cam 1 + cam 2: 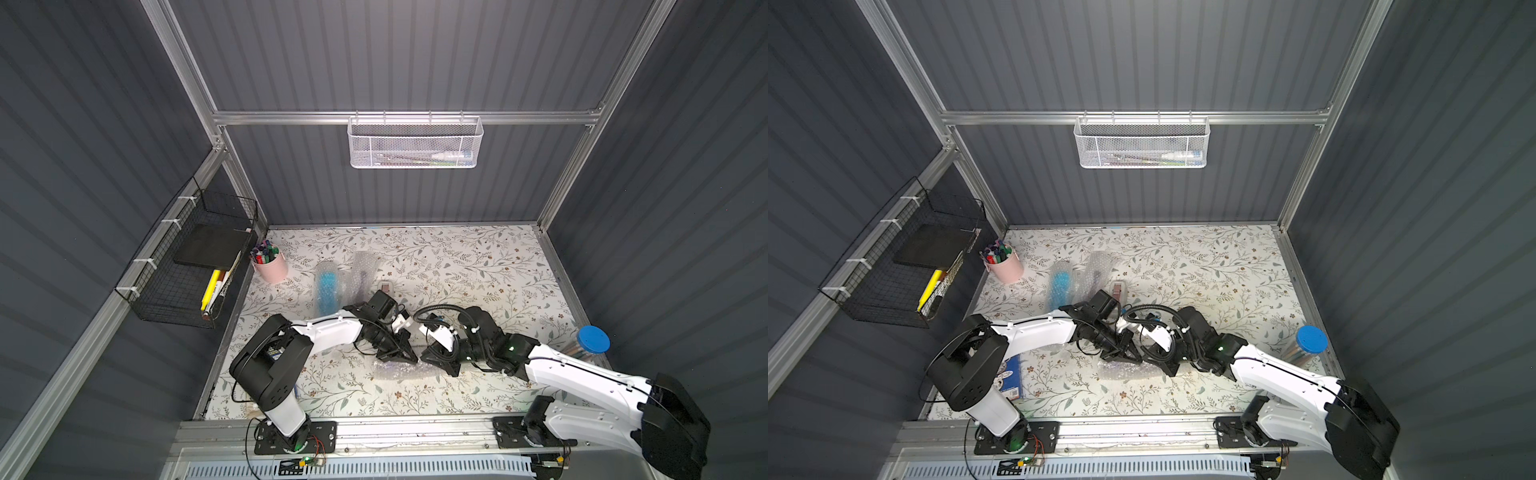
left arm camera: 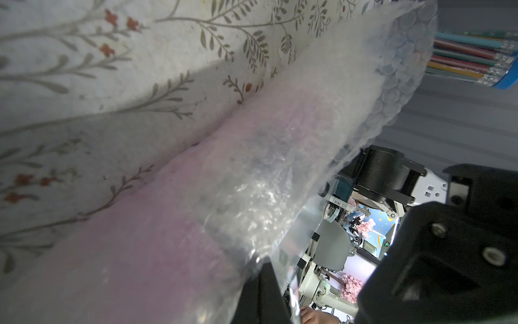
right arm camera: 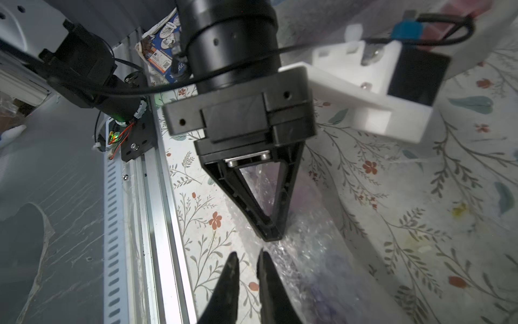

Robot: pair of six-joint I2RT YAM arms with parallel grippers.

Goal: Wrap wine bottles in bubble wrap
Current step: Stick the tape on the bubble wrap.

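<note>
With the left gripper (image 3: 271, 237) closed tip-down on the wrap (image 1: 399, 371) at near centre and the right gripper (image 3: 248, 256) narrowed to a slit at its edge, grip unclear, that edge may slip free, unrolling off the bottle (image 3: 326, 294) inside.

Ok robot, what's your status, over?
Left gripper shut on bubble wrap. Right gripper barely open, beside it. Wrap on table, purple showing inside. Grippers crowd each other.
</note>
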